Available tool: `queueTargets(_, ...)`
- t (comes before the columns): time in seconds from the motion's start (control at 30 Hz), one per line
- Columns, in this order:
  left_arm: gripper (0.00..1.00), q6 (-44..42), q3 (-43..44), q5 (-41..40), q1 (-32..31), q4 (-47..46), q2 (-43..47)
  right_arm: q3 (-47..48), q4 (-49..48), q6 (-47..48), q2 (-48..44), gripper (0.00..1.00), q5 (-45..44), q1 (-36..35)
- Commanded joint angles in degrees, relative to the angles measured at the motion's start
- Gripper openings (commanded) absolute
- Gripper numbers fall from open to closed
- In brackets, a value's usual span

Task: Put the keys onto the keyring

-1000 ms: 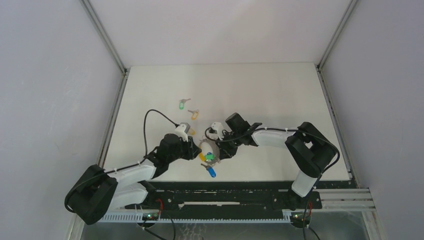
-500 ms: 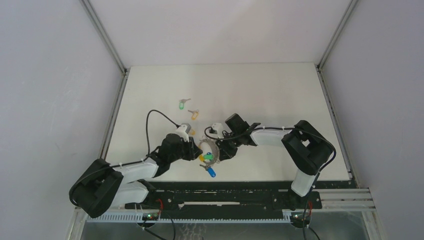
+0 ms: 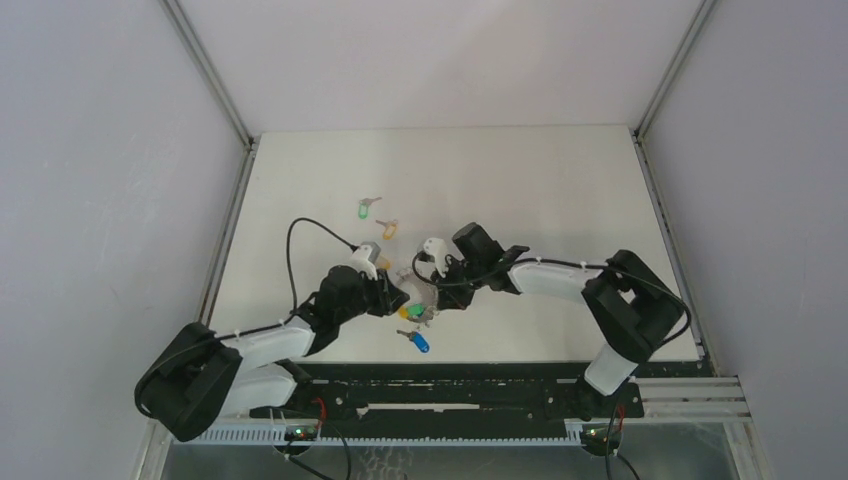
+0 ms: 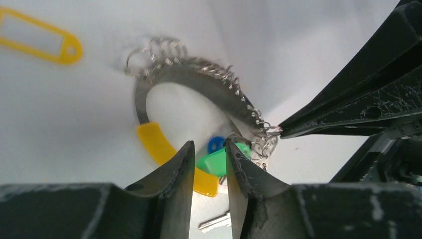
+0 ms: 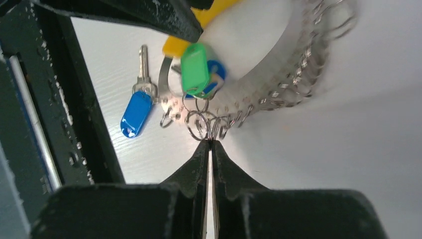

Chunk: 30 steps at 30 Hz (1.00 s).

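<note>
The keyring (image 3: pixel 415 291) is a grey band strung with many small wire rings and a yellow section; it also shows in the left wrist view (image 4: pixel 199 82) and the right wrist view (image 5: pixel 293 74). My right gripper (image 3: pixel 433 302) (image 5: pixel 210 142) is shut on some of its small rings. My left gripper (image 3: pixel 398 299) (image 4: pixel 209 145) is slightly open just above the yellow section, with a green tag (image 5: pixel 194 68) (image 4: pixel 219 160) hanging just beyond. A loose green-tagged key (image 3: pixel 366 210) and an orange-tagged key (image 3: pixel 388 228) lie farther back. Another orange tag (image 4: pixel 42 36) lies near my left wrist.
A blue-tagged key (image 3: pixel 421 342) (image 5: pixel 135 113) lies on the white table (image 3: pixel 540 190) just in front of the ring, close to the black front rail (image 3: pixel 470 372). Grey walls enclose the table at the left, back and right.
Both grippers and the keyring between them have risen slightly. The blue-tagged key stays on the table, now a bit apart from the ring.
</note>
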<state>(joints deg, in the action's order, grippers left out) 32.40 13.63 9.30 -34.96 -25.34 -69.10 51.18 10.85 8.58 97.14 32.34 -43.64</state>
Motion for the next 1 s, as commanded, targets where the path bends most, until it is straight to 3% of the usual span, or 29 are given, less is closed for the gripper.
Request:
queueTargets(0.0, 0.36, -0.51, -0.91, 0.35, 0.31, -5.22, 7.06, -1.23, -5.16, 3.88, -9.28, 0.0, -6.51, -1.04)
queueTargets(0.23, 0.43, -7.14, -1.52, -0.77, 0.53, -6.14, 16.71, -7.68, -13.1, 9.09, -18.0, 0.0, -9.52, -1.98)
queueTargets(0.37, 0.45, -10.2, -3.16, 2.33, 0.68, -13.06, 18.31, -10.82, -19.67, 10.92, -20.94, 0.0, -9.2, -1.85)
queueTargets(0.6, 0.48, -11.83, -3.38, 9.32, 0.67, -23.42, 13.34, -17.41, -32.72, 13.26, -25.47, 0.0, -2.87, 0.0)
queueTargets(0.77, 0.49, -9.88, -1.34, 15.52, 0.45, -28.35, 7.19, -17.87, -34.15, 13.96, -26.17, 0.0, -0.86, 1.15)
queueTargets(0.97, 0.49, -9.89, -0.14, 16.56, -1.01, -29.7, 2.64, -17.87, -33.32, 14.13, -25.74, 0.0, -0.58, 1.36)
